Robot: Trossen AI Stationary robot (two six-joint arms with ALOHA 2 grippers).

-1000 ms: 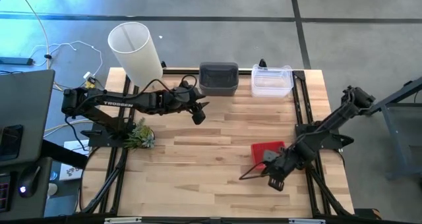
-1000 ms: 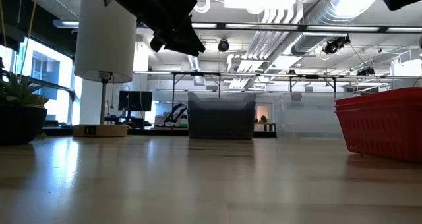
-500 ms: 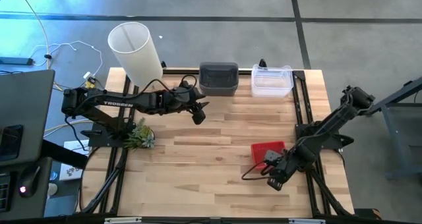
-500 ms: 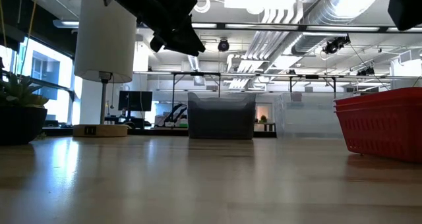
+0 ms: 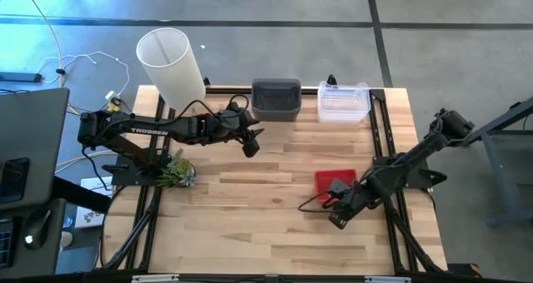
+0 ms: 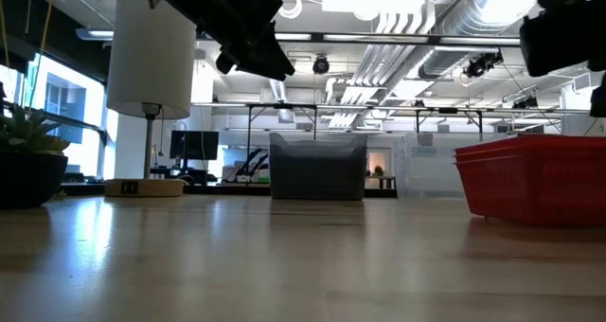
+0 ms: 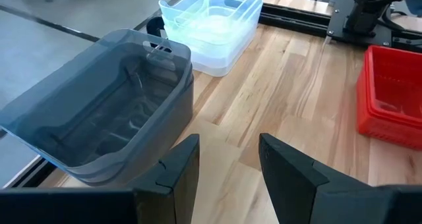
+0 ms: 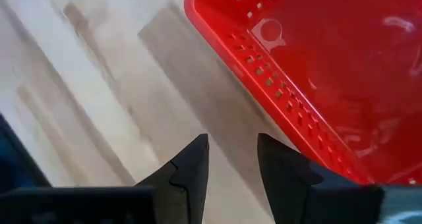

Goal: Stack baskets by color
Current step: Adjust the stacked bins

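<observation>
The red baskets (image 5: pixel 335 181) sit as a nested stack at about four o'clock on the wooden table (image 5: pixel 266 225), their thin plastic walls pierced by rows of small square holes and their floor glossy. The dark grey baskets (image 5: pixel 276 98) stand nested at twelve o'clock by the far edge, smooth, semi-opaque, with rounded corners. Just beside them toward one o'clock are the clear baskets (image 5: pixel 343 101), translucent and pale blue in the left wrist view.

The right gripper (image 5: pixel 336 219) hangs low just off the red stack's near corner, at about five o'clock. Its arm reaches in from the table's right edge, bent at the elbow. Its two dark fingers (image 8: pixel 188 168) stand parted with bare wood between them, gripping nothing; the red rim lies close beside them, not between them.

The left gripper (image 5: pixel 251 147) hovers above the table at about eleven o'clock, near the grey stack. Its arm stretches level from the left side. Its fingers (image 7: pixel 179 171) are likewise spread and empty.

A tall white cylindrical lamp (image 5: pixel 171 65) stands at the ten o'clock corner, and a small green plant (image 5: pixel 176 171) lies at nine.
</observation>
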